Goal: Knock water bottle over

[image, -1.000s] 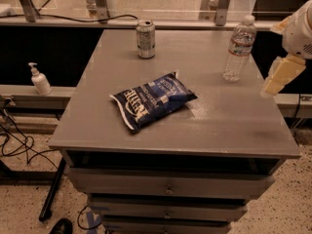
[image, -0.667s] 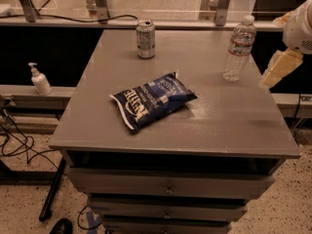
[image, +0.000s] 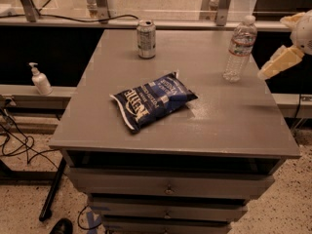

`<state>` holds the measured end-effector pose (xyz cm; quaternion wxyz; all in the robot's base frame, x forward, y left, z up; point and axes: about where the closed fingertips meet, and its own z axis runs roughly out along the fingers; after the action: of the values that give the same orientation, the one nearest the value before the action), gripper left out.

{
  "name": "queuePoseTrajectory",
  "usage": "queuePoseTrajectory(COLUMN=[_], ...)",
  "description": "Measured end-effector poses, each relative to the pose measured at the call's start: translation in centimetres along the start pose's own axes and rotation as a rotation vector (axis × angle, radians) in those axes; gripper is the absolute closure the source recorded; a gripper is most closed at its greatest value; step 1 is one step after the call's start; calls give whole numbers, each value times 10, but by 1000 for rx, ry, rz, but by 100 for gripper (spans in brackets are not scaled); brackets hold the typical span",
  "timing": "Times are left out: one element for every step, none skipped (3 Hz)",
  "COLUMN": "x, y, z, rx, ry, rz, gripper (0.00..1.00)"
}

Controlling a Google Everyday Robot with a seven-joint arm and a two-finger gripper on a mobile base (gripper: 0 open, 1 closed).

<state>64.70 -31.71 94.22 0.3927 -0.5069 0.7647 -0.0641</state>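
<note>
**Grey cabinet top [image: 219, 123], water bottle [image: 240, 50] not down yet**

The bottle's upright in the upper right. The gripper [image: 279, 62] at the right edge has moved sideways over the last second, near it but not touching. It's open. Looks like it's lining up a grasp.
</note>
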Motion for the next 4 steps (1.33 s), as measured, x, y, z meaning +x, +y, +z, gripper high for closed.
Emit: queuePoseTrajectory(x=[-2, -9, -20, -33], y=[0, 10, 18, 19], z=[23, 48, 72, 87], rx=[-26, -69, -122, -165], ry=[-133, -227, -295, -334], rz=[143, 278, 389, 440], gripper=[0, 0, 17, 40])
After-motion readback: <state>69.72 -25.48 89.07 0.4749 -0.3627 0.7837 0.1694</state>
